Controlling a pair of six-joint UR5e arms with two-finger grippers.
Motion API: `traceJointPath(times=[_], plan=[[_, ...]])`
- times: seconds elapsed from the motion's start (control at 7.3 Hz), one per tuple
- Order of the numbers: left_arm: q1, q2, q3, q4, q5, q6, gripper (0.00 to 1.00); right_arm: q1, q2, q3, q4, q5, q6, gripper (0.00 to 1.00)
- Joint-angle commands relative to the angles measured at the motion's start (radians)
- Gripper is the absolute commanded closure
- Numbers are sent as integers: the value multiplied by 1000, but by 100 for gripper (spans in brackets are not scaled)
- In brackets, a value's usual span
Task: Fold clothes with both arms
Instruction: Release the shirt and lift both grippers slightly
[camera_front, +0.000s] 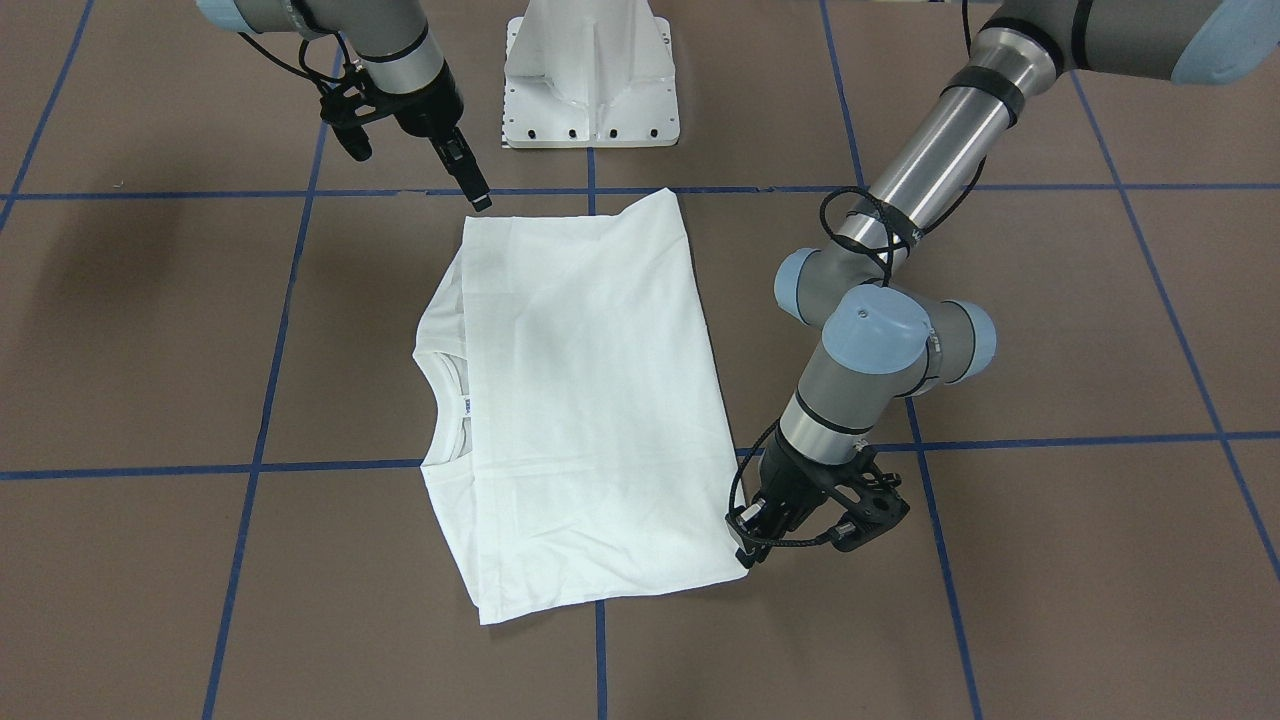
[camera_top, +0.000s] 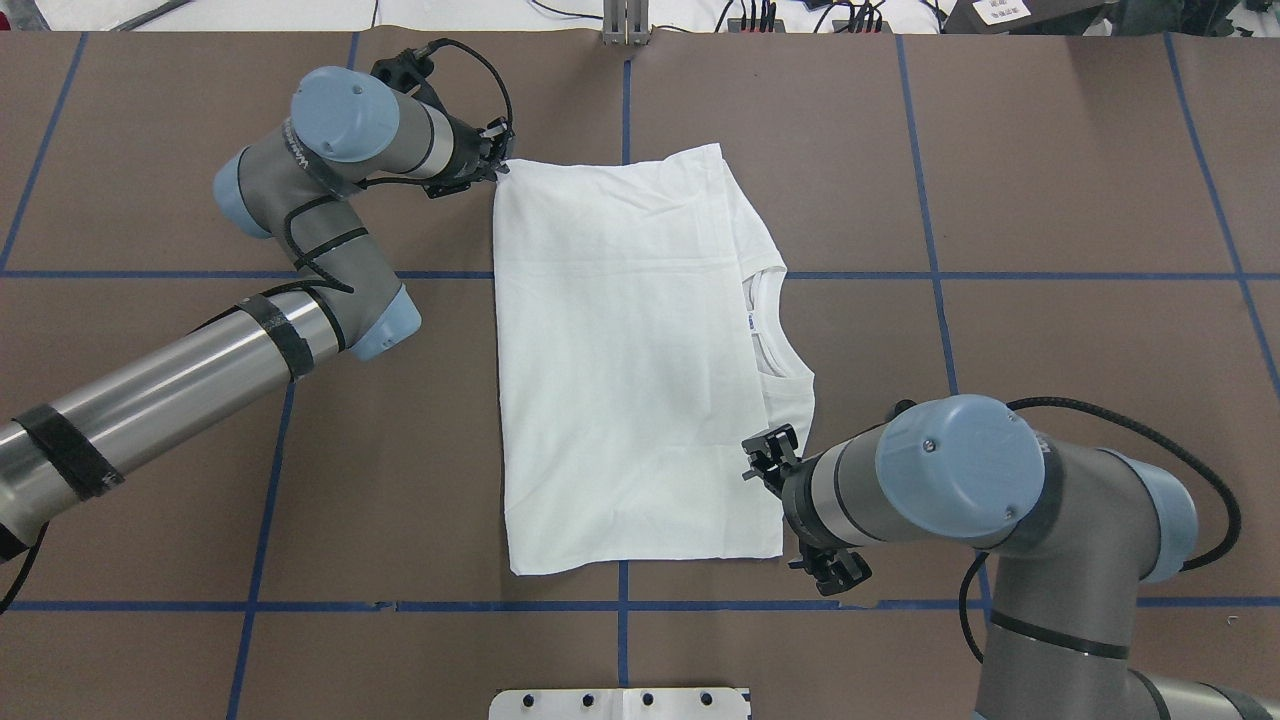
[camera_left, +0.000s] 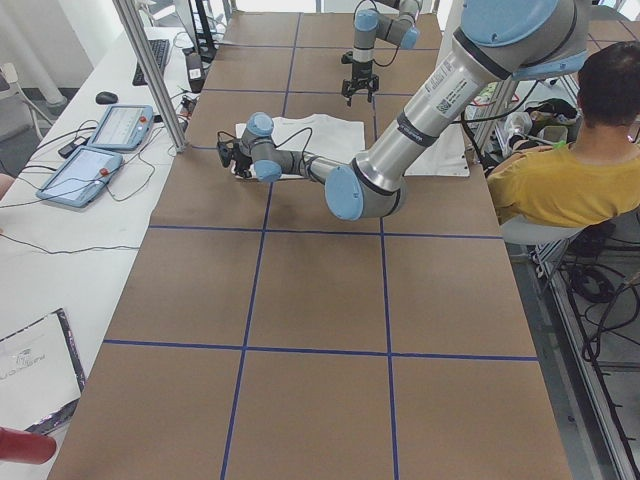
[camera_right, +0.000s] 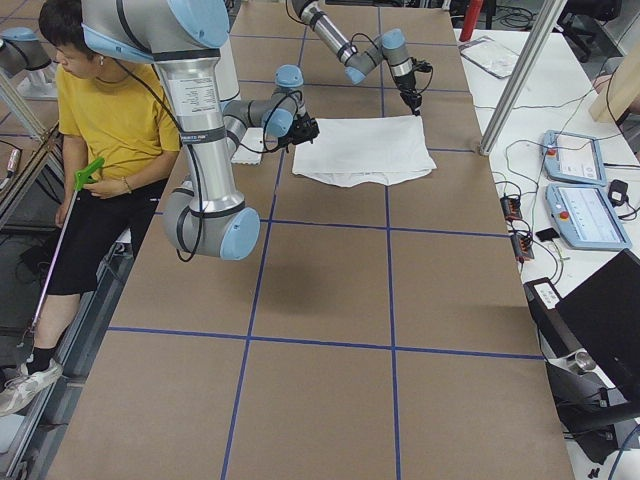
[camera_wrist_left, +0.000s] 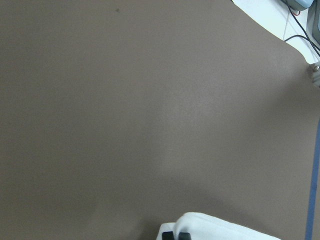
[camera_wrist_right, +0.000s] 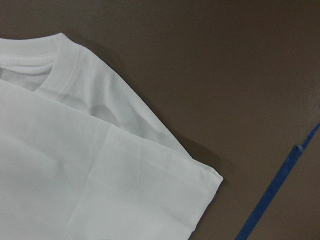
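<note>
The white long-sleeved T-shirt (camera_front: 590, 400) lies folded on the brown table, plain side up, with its ribbed collar (camera_front: 450, 400) and small label showing at one edge. It also shows in the overhead view (camera_top: 620, 380). My left gripper (camera_front: 745, 553) is low at the shirt's far corner and shut on the cloth. The left wrist view shows its fingertips (camera_wrist_left: 168, 235) close together against the white fabric (camera_wrist_left: 215, 227). My right gripper (camera_front: 478, 195) hangs open and empty just above the shirt's near corner. The right wrist view shows that corner (camera_wrist_right: 200, 185) and no fingers.
The white pedestal base (camera_front: 590, 80) stands at the robot's edge of the table. Blue tape lines (camera_front: 600, 190) cross the brown tabletop. A person in yellow (camera_left: 560, 180) sits beside the table. Tablets (camera_left: 100, 150) and a metal post (camera_left: 150, 70) stand along the far side.
</note>
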Motion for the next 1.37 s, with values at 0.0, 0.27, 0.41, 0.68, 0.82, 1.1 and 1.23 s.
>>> traceJointPath(times=[0.0,0.27,0.41,0.68,0.82,1.1,1.23], plan=[[-21,9,-44,3,-8,-1,68,-71,6,-13,-35,-112,17,0],[-24,73,-132,10,-27,-3,68,-110,40,-61,-52,-223,145,0],[-24,107,-186,12,-68,-6,68,-111,90,-126,-56,-254,165,0],[-26,168,-295,47,-86,-9,68,-119,92,-134,-61,-256,181,0],[-26,170,-314,76,-86,-9,68,-121,91,-142,-61,-256,181,0],[-26,175,-321,78,-86,-9,68,-127,92,-180,-61,-256,181,1],[-26,178,-332,79,-86,-9,68,-124,91,-180,-61,-256,181,2]])
